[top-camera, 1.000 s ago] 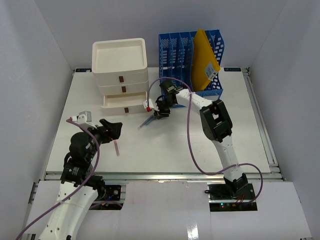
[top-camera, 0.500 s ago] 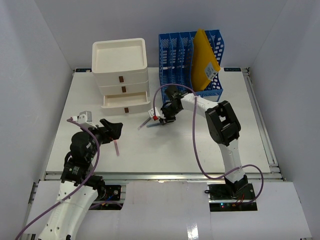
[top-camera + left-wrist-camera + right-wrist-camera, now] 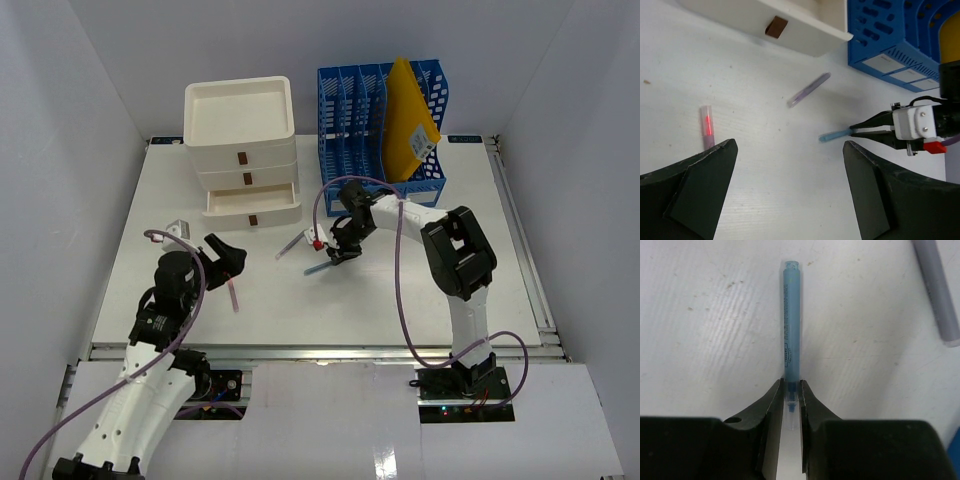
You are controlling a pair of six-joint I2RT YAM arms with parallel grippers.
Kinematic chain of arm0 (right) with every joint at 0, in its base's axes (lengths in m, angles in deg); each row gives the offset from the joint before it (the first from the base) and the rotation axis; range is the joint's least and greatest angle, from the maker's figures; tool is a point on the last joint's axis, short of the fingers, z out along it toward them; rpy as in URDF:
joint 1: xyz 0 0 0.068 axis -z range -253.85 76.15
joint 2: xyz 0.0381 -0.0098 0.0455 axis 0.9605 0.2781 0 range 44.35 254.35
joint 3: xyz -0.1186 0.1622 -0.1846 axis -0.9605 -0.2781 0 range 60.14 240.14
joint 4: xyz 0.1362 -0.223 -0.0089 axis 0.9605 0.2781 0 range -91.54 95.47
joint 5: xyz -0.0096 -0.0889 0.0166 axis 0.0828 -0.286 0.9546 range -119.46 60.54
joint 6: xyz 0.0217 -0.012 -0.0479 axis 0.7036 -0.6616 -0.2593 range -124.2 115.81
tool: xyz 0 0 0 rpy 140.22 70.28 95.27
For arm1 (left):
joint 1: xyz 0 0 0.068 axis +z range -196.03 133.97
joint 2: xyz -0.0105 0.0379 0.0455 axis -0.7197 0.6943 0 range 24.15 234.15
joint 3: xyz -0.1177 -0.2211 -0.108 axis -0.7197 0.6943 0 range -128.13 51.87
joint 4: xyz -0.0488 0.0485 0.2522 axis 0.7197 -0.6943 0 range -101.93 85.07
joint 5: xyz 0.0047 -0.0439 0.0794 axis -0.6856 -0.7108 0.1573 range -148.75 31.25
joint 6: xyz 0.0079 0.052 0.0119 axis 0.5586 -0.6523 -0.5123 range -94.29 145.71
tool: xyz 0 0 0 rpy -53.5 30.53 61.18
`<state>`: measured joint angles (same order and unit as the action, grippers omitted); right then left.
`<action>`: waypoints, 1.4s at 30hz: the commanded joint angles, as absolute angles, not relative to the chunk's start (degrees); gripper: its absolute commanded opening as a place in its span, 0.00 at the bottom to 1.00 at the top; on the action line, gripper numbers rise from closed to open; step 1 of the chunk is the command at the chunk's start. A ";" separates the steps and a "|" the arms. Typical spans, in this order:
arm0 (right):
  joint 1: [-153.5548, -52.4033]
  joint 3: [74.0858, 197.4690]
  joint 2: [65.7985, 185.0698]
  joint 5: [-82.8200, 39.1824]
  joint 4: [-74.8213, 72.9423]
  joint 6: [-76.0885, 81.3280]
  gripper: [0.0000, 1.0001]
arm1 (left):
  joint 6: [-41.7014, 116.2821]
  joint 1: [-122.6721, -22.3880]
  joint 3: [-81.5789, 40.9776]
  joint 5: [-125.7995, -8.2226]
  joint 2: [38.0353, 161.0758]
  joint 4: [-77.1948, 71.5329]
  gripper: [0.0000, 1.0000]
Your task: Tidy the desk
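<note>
Right claw (image 3: pixel 790 385) pinches the blue pen (image 3: pixel 791 325) by its end; we see this grip clearly from its wrist. From above, the arm bends left, low over the desk (image 3: pixel 300 300).

Back wall (image 3: pixel 300 35): plain pale grey-white panel, flat and matte.
Left wall (image 3: pixel 60 140): same pale panel, angling inward.
Right wall (image 3: pixel 590 110): matching panel.
Light: even, soft, faint shadows.

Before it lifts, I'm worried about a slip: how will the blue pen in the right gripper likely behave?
Probably stiff and light: the blue pen is a slim straight barrel. The right gripper pinches only its very end, so it may pivot when lifted. Round on the smooth desk, it would likely roll if released.
</note>
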<state>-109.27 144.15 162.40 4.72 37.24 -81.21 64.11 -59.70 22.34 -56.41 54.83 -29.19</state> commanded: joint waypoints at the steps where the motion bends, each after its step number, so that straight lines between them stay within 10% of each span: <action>1: -110.17 145.86 157.23 8.33 38.05 -71.79 0.08 | 69.04 -59.92 23.01 -53.63 58.12 -32.36 0.97; 17: -116.70 182.32 172.07 -7.49 20.95 -47.03 0.08 | 73.21 -59.83 23.48 -49.13 71.04 -34.68 0.92; 27: -118.07 184.86 178.71 -14.75 7.85 -44.50 0.10 | 73.00 -59.74 24.60 -49.01 73.75 -33.05 0.90; 42: -117.91 169.39 163.92 -4.72 11.70 -44.37 0.50 | 70.96 -59.73 23.71 -47.43 82.06 -28.99 0.81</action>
